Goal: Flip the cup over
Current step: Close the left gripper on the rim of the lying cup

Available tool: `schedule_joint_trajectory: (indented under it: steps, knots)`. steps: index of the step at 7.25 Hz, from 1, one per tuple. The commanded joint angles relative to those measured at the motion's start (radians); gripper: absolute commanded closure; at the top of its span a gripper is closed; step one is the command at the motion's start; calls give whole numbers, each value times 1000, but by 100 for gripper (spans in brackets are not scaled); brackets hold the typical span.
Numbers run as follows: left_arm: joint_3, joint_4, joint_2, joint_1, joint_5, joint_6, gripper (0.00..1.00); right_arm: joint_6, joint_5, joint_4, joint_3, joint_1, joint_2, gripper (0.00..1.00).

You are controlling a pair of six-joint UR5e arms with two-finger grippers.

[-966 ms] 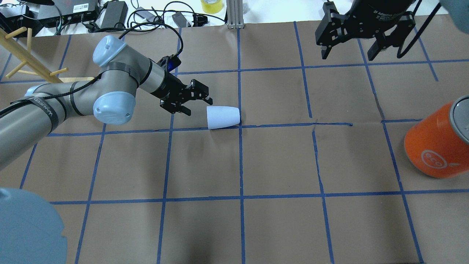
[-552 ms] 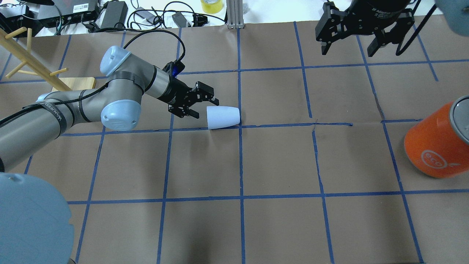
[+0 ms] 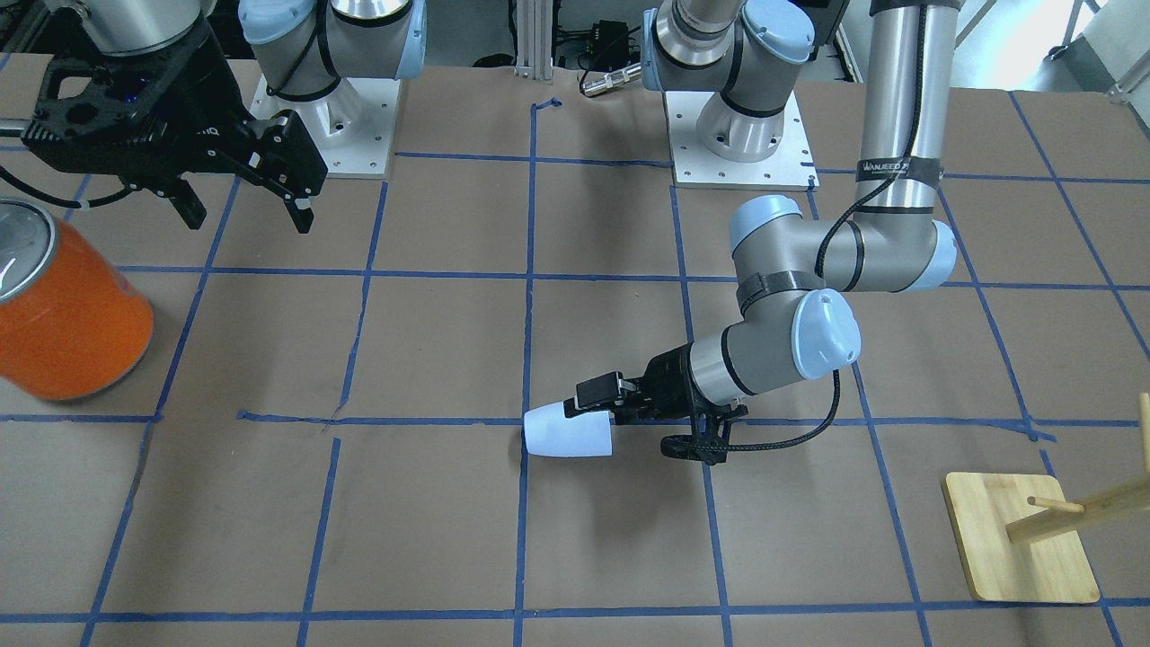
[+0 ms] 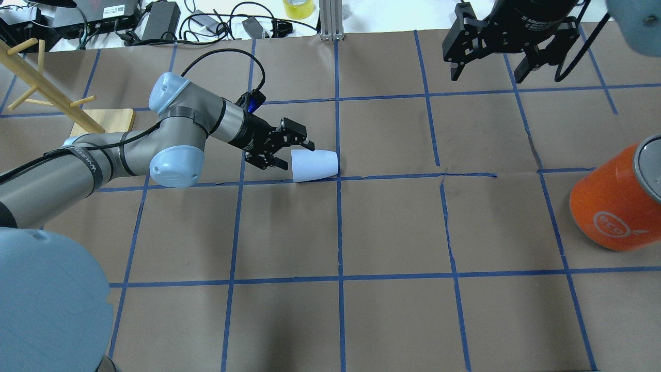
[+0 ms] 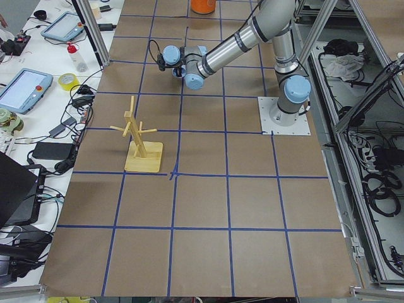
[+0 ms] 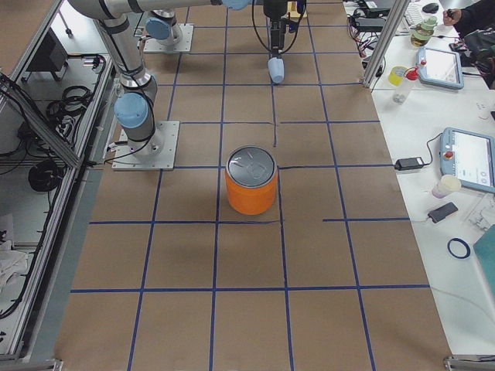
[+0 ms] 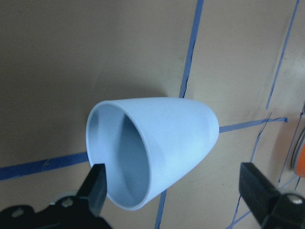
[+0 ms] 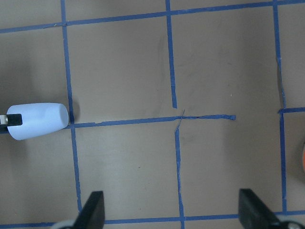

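Here the cup (image 4: 316, 165) lies sideways (rim facing the left gripper (image 4: 292, 155), its jaws spread apart); the right gripper (image 4: 486, 76), also released, hangs well away.

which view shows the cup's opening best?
Left wrist view: the cup lies on its side, rim and interior facing the camera. Overhead, front and right wrist views show only its outer wall; in the side views it is tiny or hidden.

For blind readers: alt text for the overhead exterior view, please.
The open left end effector is at the rim of a pale blue cup lying on its side on the table. The right end effector is open at top right; an orange can stands at the right edge.
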Motion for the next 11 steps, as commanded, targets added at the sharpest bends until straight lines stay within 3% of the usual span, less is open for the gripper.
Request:
schedule_joint_trajectory:
  steps: [1, 3, 5, 6, 7, 11]
  knots:
    - [2, 11, -12, -19, -67, -50, 0, -2, 7, 2, 2, -1, 0, 0]
    - [2, 13, -17, -20, -71, -52, 4, -2, 5, 3, 2, -2, -1, 0]
    - [14, 71, -15, -20, -72, -70, 76, 0, 4, 8, 4, -4, -1, 0]
    - [15, 74, -14, -20, -71, -83, 96, 0, 4, 8, 5, -4, -1, 0]
    - [15, 76, -12, -20, -71, -83, 100, 0, 4, 8, 5, -4, -1, 0]
    - [23, 76, 34, -20, -69, -163, 100, 0, 4, 8, 5, -5, -1, 0]
